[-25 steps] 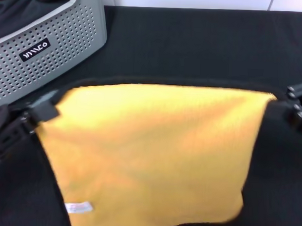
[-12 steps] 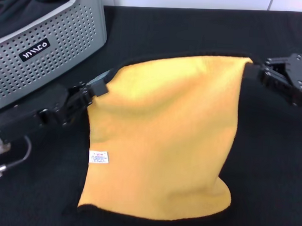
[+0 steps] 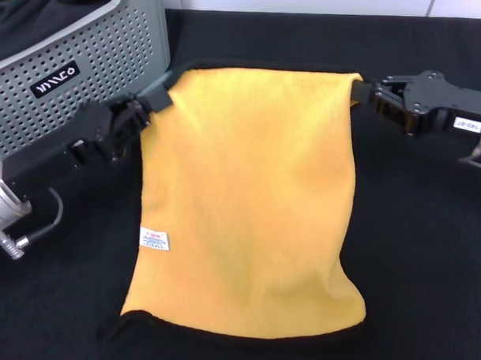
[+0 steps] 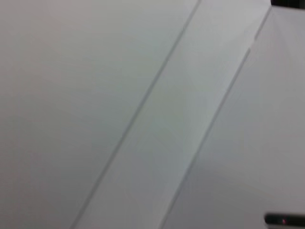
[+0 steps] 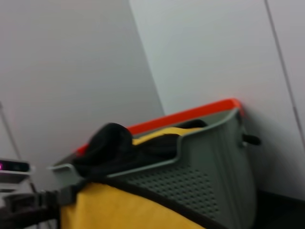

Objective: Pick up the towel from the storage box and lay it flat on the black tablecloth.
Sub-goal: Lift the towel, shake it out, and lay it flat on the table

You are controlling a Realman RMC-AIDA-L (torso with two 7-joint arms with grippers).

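The yellow-orange towel [image 3: 248, 196] with black trim and a small white label [image 3: 154, 239] hangs stretched between my two grippers, its lower part lying on the black tablecloth [image 3: 427, 258]. My left gripper [image 3: 152, 98] is shut on the towel's far left corner, next to the grey storage box [image 3: 78, 79]. My right gripper [image 3: 366, 91] is shut on the far right corner. The right wrist view shows the towel's top edge [image 5: 124, 205] and the box [image 5: 200, 176] behind it. The left wrist view shows only a plain white wall.
The storage box stands at the far left with dark cloth inside [image 3: 33, 15], also seen heaped over its rim in the right wrist view [image 5: 114, 143], with some yellow-orange fabric beside it. A white wall runs behind the table.
Both grippers have carried the towel's top edge away from me, toward the far side of the table. The towel's near part now rests on the tablecloth and the label has moved up.
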